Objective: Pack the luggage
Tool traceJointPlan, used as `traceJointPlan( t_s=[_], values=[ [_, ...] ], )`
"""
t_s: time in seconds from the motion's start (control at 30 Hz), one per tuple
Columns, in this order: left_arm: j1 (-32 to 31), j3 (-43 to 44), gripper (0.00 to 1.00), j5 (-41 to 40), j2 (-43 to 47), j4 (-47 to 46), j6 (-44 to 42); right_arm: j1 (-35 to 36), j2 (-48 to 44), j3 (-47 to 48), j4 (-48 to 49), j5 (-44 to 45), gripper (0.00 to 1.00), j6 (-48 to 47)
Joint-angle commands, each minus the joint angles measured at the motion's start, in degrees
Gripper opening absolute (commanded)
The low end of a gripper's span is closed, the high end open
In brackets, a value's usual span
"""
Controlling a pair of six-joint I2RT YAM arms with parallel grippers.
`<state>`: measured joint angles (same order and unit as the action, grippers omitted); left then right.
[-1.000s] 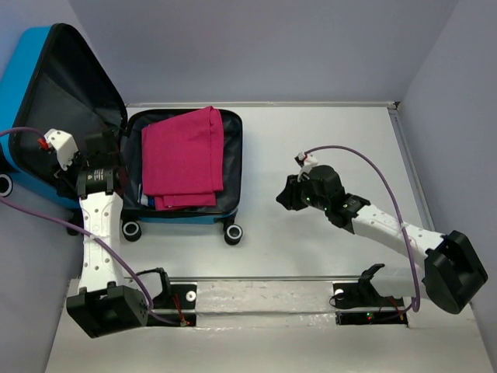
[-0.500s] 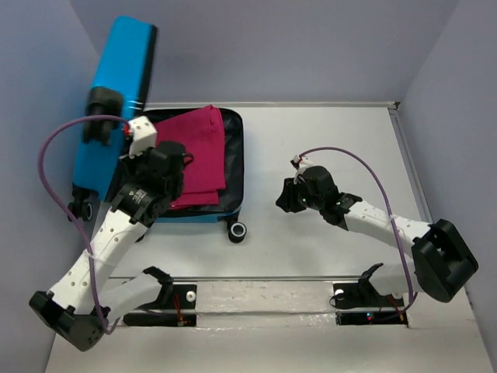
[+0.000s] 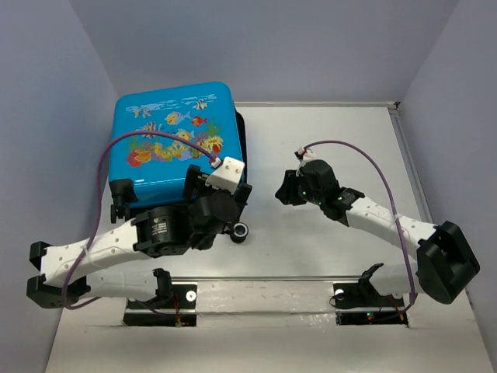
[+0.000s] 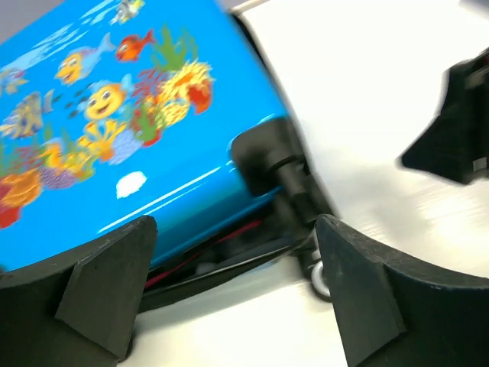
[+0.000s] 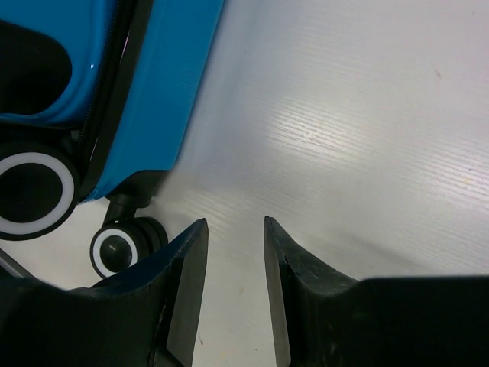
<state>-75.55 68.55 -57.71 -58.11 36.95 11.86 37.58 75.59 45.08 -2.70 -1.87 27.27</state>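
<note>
**Luggage closed, both grippers empty**

Nearest, left gripper (image 4: 234,229) with fingers spread wide, holding nothing, just at the near edge of the luggage (image 3: 171,144), beside a black wheel (image 3: 241,231). To the right, right gripper (image 5: 234,225) low over the table (image 3: 334,140), fingers parted only narrowly, also empty. Farther, at far left, luggage lying flat, lid down, fish print upward.

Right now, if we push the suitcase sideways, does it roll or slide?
Probably slides: the luggage lies flat, its wheels sticking out sideways. The glossy shell looks stiff and likely slippery to grip. The lid seems unzipped, a gap showing at the seam, so it may lift.
</note>
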Motion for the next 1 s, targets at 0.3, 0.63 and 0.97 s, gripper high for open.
traceJointPlan(
  t_s=[0.3, 0.63, 0.97],
  values=[
    [48.77, 14.50, 0.06, 31.18, -0.50, -12.52, -0.09, 0.03, -4.31, 3.17, -1.08, 2.40, 0.07, 2.09],
    [86.52, 21.80, 0.06, 47.25, -19.57, -12.25, 10.99, 0.03, -4.84, 0.45, -0.82, -0.50, 0.07, 1.21],
    [95.32, 18.28, 0.06, 41.72, -29.07, -12.78, 10.91, 0.03, -9.14, -3.42, -1.08, -1.30, 0.07, -0.11]
  ],
)
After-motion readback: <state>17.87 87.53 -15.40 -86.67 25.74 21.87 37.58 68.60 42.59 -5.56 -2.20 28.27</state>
